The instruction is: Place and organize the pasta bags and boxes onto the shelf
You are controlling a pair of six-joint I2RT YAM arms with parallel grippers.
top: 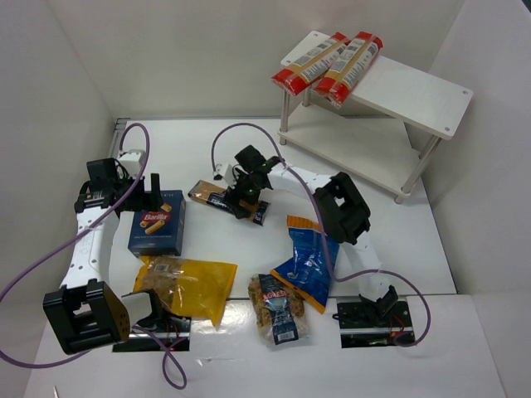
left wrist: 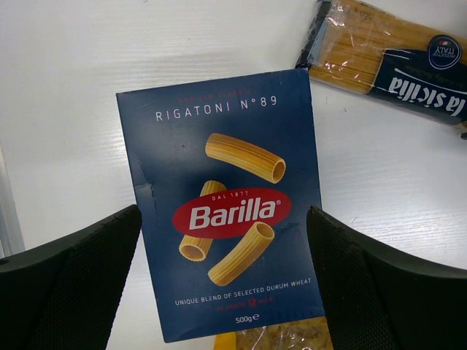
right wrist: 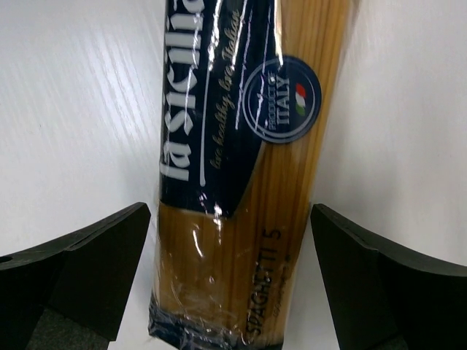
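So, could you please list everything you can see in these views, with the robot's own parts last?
Long red-ended pasta packs: two, red and tan, side by side on the shelf's top board.
Two-tier rectangular shelf: one, white, far right.
Barilla rigatoni box: one, dark blue, left of the table.
Plastic pasta bag: one, yellow, just nearer than the box.
Blue bag with orange top: one, centre right.
Small clear blue-labelled bag: one, near edge.
Long spaghetti pack: one, tan and navy, mid-table.
Table: one, white.
Left claw: black, open over the box.
Right claw: black, open over the spaghetti pack.
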